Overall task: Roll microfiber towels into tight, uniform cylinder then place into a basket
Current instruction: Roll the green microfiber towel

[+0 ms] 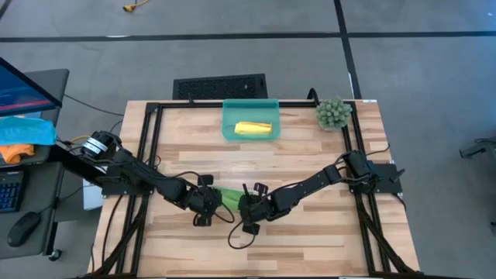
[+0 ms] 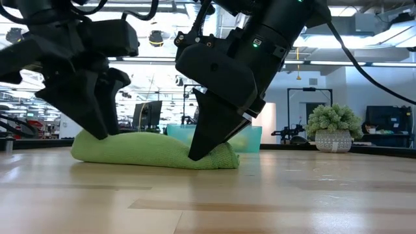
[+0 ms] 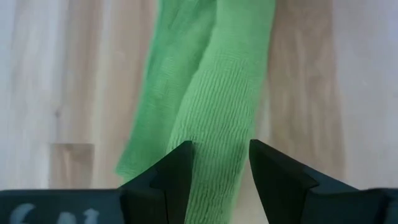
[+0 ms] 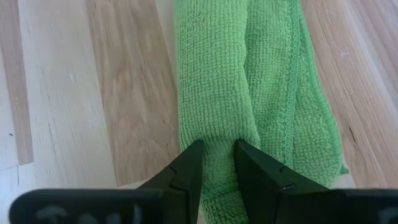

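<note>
The lime green towel (image 1: 229, 198) lies on the table as a long, loosely rolled bundle (image 2: 153, 151), its underside on the wood. My left gripper (image 1: 209, 203) is part open just above its left end and my right gripper (image 1: 246, 211) is shut on its right end. Both come down from above. The yellow towel (image 1: 253, 128), rolled up, lies inside the teal basket (image 1: 229, 132) at the far middle of the table. My left gripper (image 3: 221, 171) holds its two fingers part open just above the roll near the towel's left end. The fingers (image 2: 97, 123) slant down from above toward the roll, which rests on the table. My right gripper (image 4: 217, 165) pinches the thicker rolled ridge (image 4: 217, 134) between its two fingers near the towel's right end; a flatter hemmed fold (image 4: 298, 112) lies beside it. The fingers (image 2: 208, 146) slant down from above, across the roll. The towel rests on the table.
A small potted plant (image 1: 333, 113) stands at the far right corner. A black vented panel (image 1: 219, 85) lies on the floor beyond the far edge. Black frame rails (image 1: 147, 155) run along the table's sides. A blue cloth with an orange piece (image 1: 23, 132) lies on the side desk.
</note>
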You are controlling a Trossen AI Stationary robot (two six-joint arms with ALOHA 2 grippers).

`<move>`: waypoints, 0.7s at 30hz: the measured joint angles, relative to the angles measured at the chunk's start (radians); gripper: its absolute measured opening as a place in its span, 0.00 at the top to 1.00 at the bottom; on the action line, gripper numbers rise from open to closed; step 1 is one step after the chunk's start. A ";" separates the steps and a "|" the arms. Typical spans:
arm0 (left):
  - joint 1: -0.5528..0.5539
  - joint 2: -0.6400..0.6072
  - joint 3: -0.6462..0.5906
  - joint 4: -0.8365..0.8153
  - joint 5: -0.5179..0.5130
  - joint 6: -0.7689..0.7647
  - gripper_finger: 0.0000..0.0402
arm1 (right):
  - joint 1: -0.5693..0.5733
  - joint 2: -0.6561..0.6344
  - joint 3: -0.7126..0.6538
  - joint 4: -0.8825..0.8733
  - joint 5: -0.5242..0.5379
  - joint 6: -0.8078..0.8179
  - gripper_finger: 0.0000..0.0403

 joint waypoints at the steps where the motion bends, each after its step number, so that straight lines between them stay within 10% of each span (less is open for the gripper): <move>1: 0.000 0.000 0.000 0.000 0.014 -0.005 0.62 | 0.000 0.000 0.000 0.000 0.000 0.000 0.71; 21: 0.025 0.019 0.000 -0.032 0.036 -0.098 0.62 | 0.018 0.004 0.029 -0.014 -0.007 0.019 0.71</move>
